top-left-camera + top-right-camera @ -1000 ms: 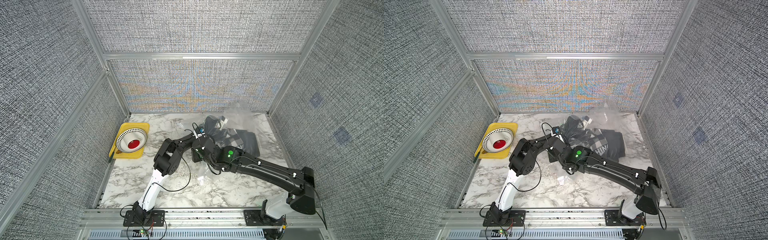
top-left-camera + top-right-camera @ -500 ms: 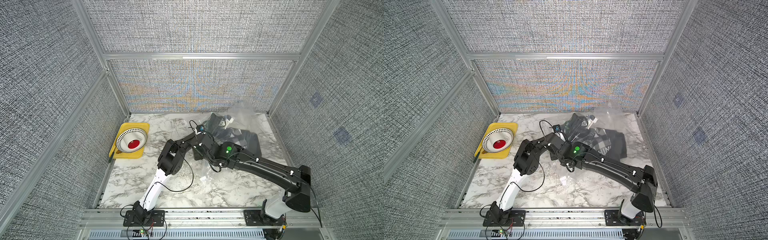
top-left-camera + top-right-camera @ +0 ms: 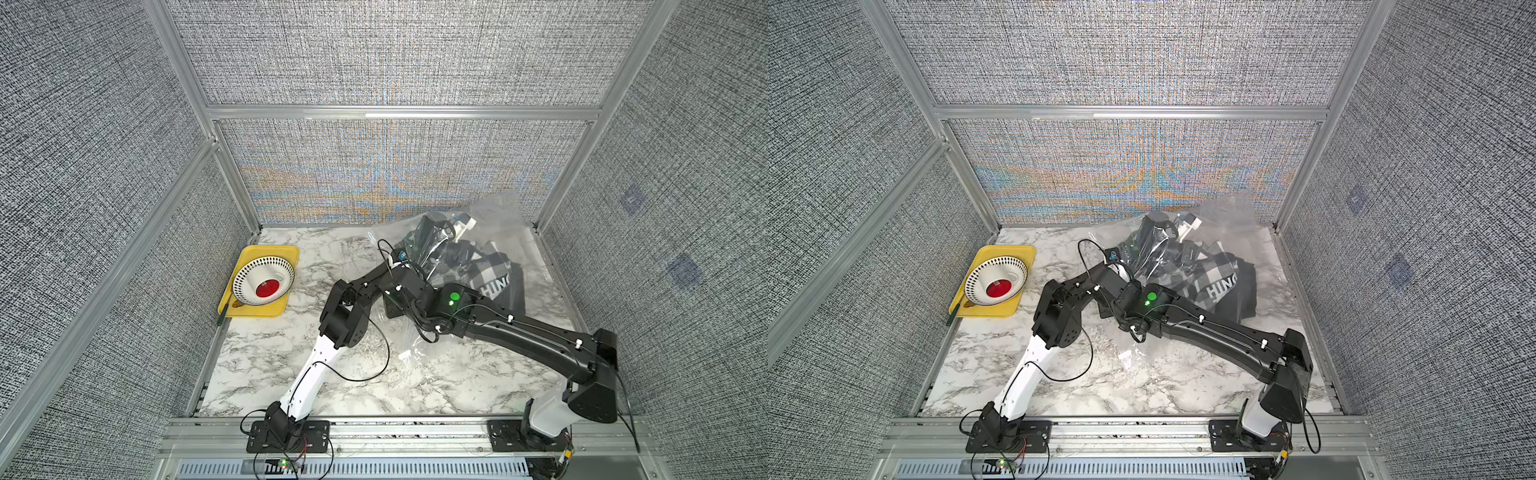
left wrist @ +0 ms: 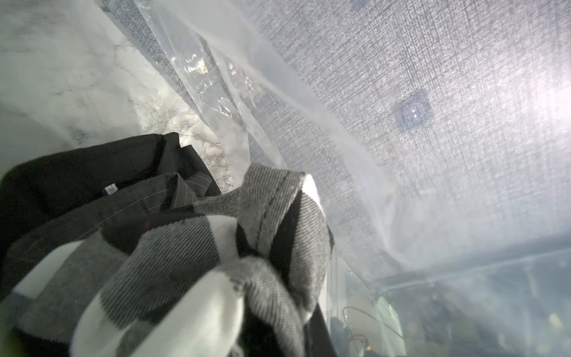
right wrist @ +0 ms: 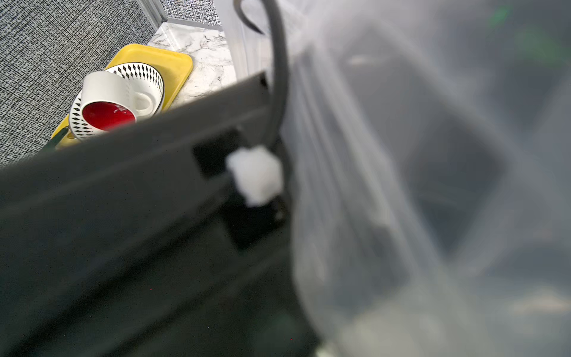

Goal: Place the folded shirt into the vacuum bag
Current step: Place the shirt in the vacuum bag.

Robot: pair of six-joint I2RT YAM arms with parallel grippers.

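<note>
With the shirt (image 3: 490,278) lying inside the bag (image 3: 494,214) at 1 o'clock on the tabletop (image 3: 291,365), the left pincer (image 3: 440,232), closed on its fabric, should push deeper while the right pincer (image 3: 392,309), closed on the bag's edge, holds the mouth open

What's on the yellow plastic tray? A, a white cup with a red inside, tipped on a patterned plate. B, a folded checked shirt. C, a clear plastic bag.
A: the white cup with a red inside lies tipped on the black-and-white patterned plate on the yellow plastic tray.
</note>
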